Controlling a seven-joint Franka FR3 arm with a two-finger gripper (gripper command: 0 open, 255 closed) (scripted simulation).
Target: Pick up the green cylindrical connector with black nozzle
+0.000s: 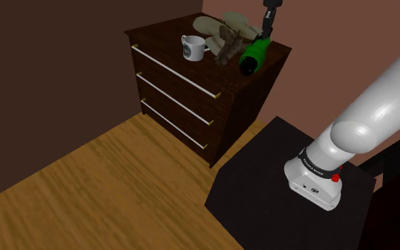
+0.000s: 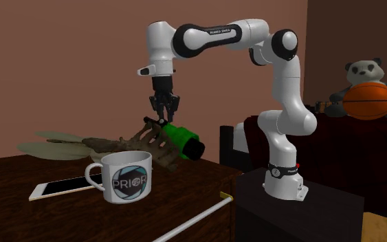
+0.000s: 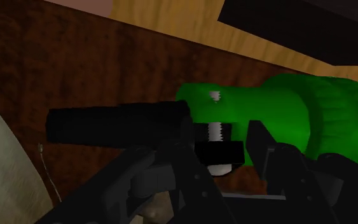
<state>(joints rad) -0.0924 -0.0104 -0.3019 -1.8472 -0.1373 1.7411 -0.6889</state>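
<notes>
The green connector (image 1: pixel 257 51) (image 2: pixel 180 135) (image 3: pixel 266 111) lies tilted over the dark wooden dresser (image 1: pixel 191 92) near its right front corner, wide ribbed end lowest. In the wrist view its black nozzle (image 3: pixel 117 124) sticks out sideways from the green body. My gripper (image 1: pixel 264 37) (image 2: pixel 164 118) (image 3: pixel 222 153) comes straight down onto the narrow end, and the fingers clasp a small black block with a silver screw there. I cannot tell whether the wide end still touches the dresser top.
A white mug (image 1: pixel 192 48) (image 2: pixel 126 177), a brown gnarled object (image 1: pixel 226 46) (image 2: pixel 150 148), pale leaf-like shapes (image 1: pixel 223 27) (image 2: pixel 51 146) and a flat phone (image 2: pixel 64 185) share the dresser top. My black stand (image 1: pixel 283 192) sits beside the dresser on wooden floor. A panda toy (image 2: pixel 363 72) sits far off.
</notes>
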